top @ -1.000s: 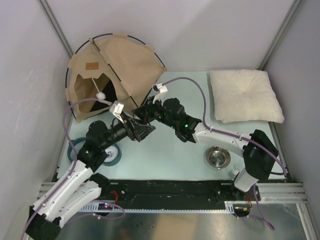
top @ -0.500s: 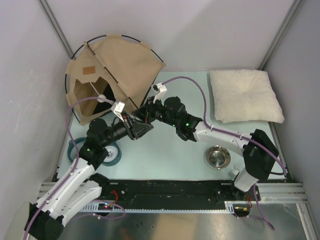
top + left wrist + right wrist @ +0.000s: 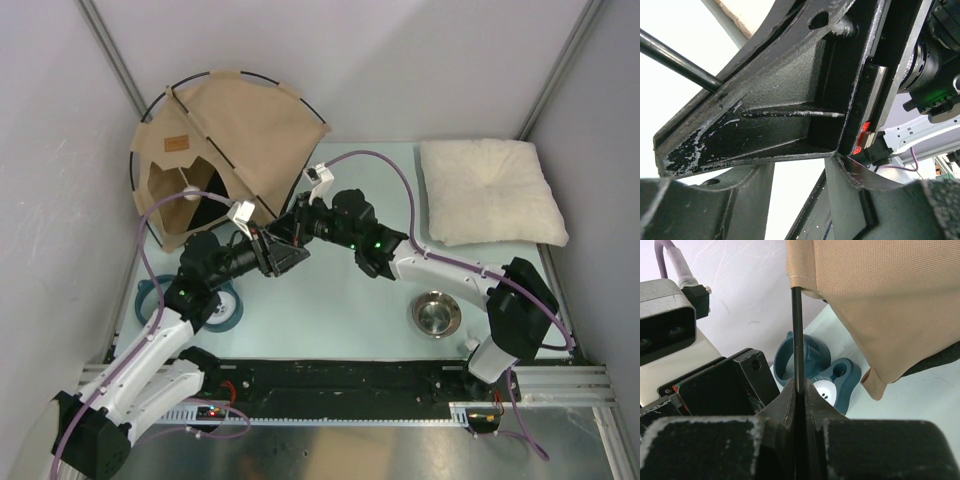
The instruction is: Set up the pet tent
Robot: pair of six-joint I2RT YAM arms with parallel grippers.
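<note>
Right tool (image 3: 799, 390) clamps the pole (image 3: 797, 330), left tool is part open; I'd grip firm and ease the pole slowly toward the tent (image 3: 250, 120).

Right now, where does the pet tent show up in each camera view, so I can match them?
Top external: the pet tent sits in the far left corner.
Left wrist: none of its fabric in view.
Right wrist: its tan fabric fills the upper right.
Shared landmark: the thin black pole, vertical below the hem in the right wrist view, crossing the upper left of the left wrist view.
</note>
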